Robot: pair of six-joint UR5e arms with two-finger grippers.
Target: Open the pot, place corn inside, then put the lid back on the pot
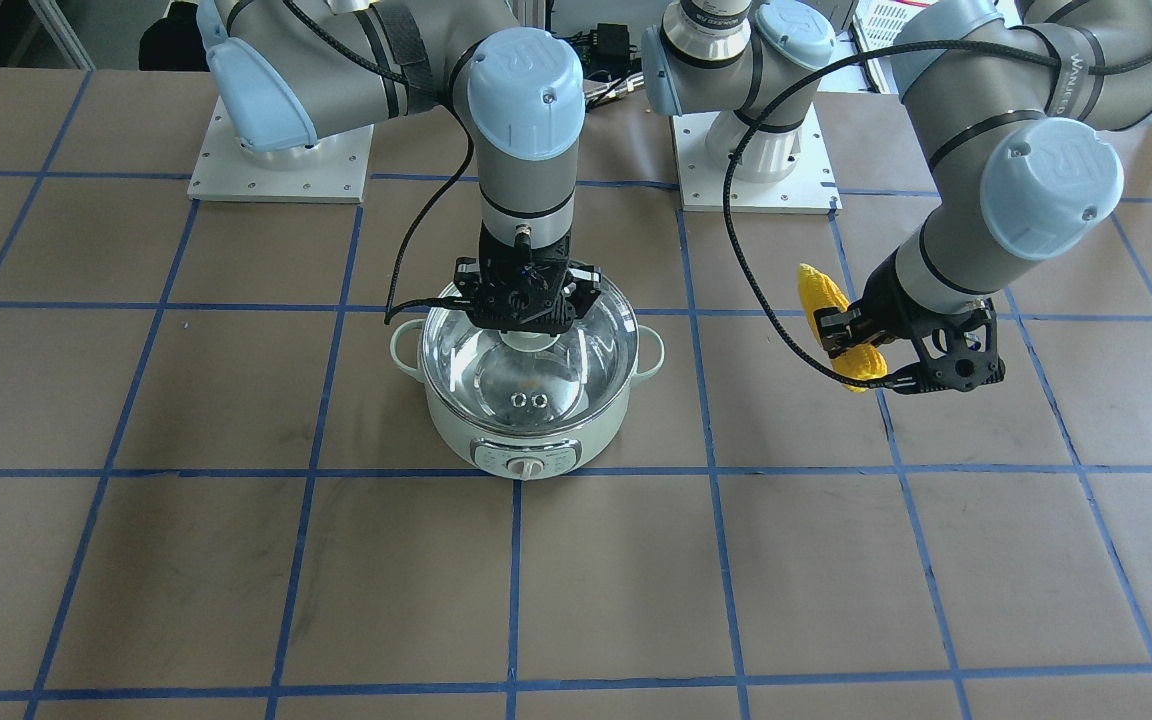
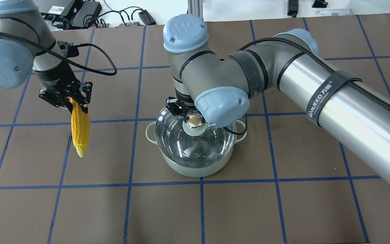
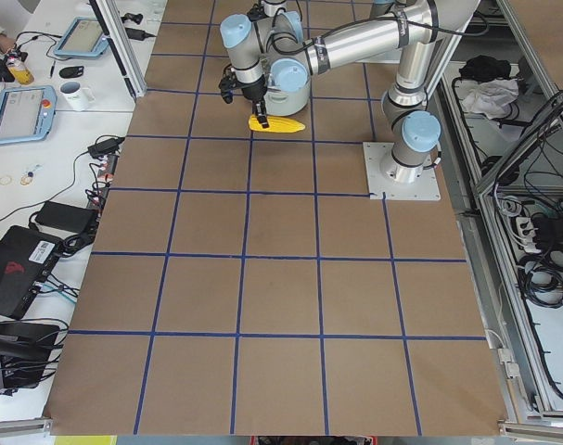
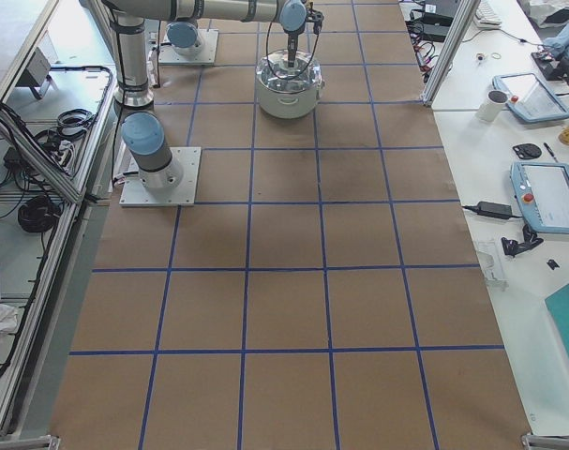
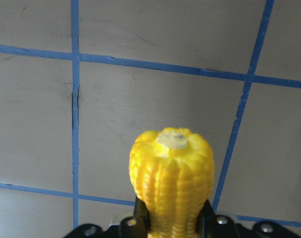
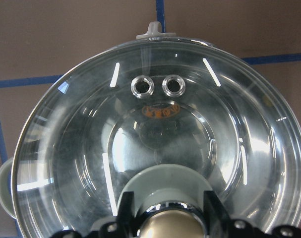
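The pale mint-green pot (image 1: 526, 440) stands mid-table with its dial toward the front. The clear glass lid (image 1: 536, 385) lies over its mouth; I cannot tell whether it rests on the rim or is just raised. My right gripper (image 1: 526, 335) comes straight down and is shut on the lid's knob (image 2: 195, 120). The right wrist view shows fingers (image 6: 126, 210) on both sides of the knob (image 6: 166, 225) and two steam holes. My left gripper (image 2: 74, 103) is shut on the yellow corn (image 2: 80, 132) and holds it above the table, well to the pot's side. The corn shows in the lower middle of the left wrist view (image 5: 172, 173).
The two arm bases stand on white plates (image 1: 281, 165) at the robot's side of the table. The brown table (image 1: 586, 580) carries a blue tape grid. Cables hang from both wrists.
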